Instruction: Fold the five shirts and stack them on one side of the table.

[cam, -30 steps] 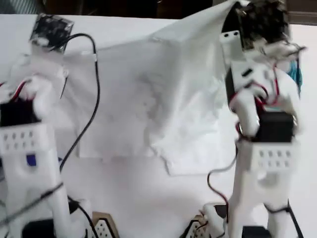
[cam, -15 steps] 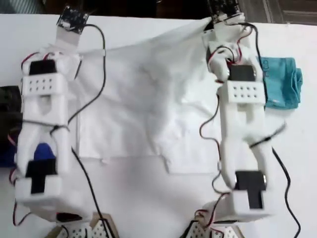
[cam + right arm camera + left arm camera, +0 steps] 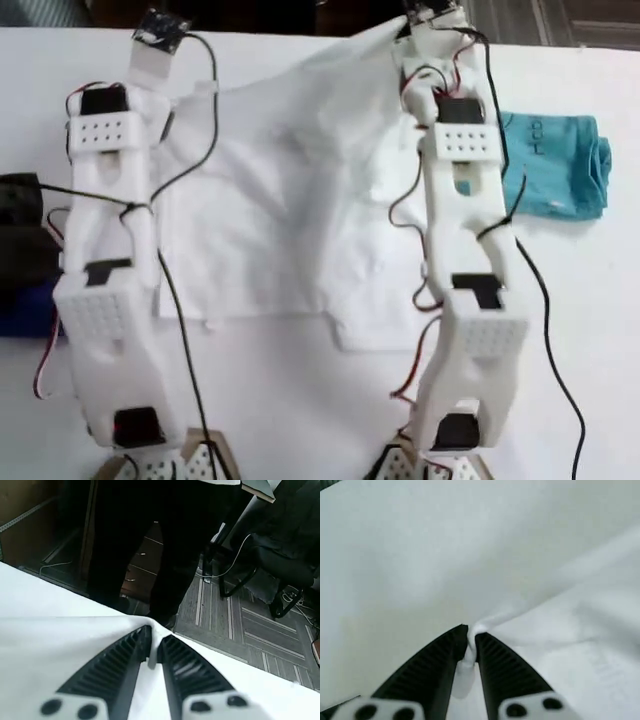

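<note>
Robot arms, two side by side, lie stretched out across a white tabletop (image 3: 300, 400) toward its far edge, each gripping the far edge of a white shirt (image 3: 290, 200). A second ago both arms were raised and bent, with the shirt's right corner hoisted high in a peak. Now they are low and nearly straight, and the two held parts of the shirt have come closer together. Its near hem has stayed in place around the middle of the tabletop. The left hand (image 3: 470, 636) is clamped on a pinched ridge of white fabric, close above the tabletop by the far edge on the left side. The right hand (image 3: 153, 642) is clamped on the shirt's edge right at the far edge, with the room's floor visible beyond it. The cloth below that hand still rises in a wrinkled slope. A folded teal shirt (image 3: 558, 165), mostly hidden by the right arm a second ago, now shows for the most part near the right edge. At the left edge sit dark and blue shapes (image 3: 22, 260); what they are cannot be told. Judging from this, the white shirt is being spread for folding: no fold is made yet, one shirt looks finished, and the right side likely needs lowering and smoothing first.
</note>
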`<state>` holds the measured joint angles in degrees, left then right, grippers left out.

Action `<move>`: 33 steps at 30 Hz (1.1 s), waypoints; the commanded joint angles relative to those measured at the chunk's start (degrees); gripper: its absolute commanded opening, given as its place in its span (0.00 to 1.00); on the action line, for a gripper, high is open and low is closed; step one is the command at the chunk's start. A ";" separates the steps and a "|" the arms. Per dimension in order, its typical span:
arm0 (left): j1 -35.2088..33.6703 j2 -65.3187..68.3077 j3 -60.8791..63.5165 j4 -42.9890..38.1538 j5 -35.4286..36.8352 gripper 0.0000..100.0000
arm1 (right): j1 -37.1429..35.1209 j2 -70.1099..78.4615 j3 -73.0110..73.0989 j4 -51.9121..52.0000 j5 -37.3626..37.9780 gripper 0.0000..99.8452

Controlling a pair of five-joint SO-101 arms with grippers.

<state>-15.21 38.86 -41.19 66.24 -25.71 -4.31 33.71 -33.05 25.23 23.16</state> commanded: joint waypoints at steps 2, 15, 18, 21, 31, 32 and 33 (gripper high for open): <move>-0.09 2.29 -8.66 3.16 0.18 0.02 | 0.57 5.85 -11.52 -0.48 4.13 0.02; -0.44 7.12 -15.60 5.36 0.53 0.02 | 1.27 19.03 -34.64 1.98 10.11 0.02; -0.44 7.03 -15.69 6.15 0.53 0.02 | 1.98 19.56 -37.71 1.98 10.11 0.02; -0.44 7.03 -15.69 6.42 0.53 0.02 | 2.59 19.56 -38.42 1.98 10.11 0.02; -1.14 7.03 -17.98 6.42 0.62 0.02 | 1.10 26.51 -35.25 -1.19 10.11 0.02; -1.58 7.03 -19.56 6.51 0.79 0.02 | 1.10 27.56 -35.25 -2.42 10.11 0.02; -2.20 7.03 -21.32 6.51 1.76 0.02 | 1.10 28.44 -35.25 -3.30 10.11 0.02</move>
<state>-15.21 47.30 -56.57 72.40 -25.71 -4.31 61.93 -67.60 25.05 32.84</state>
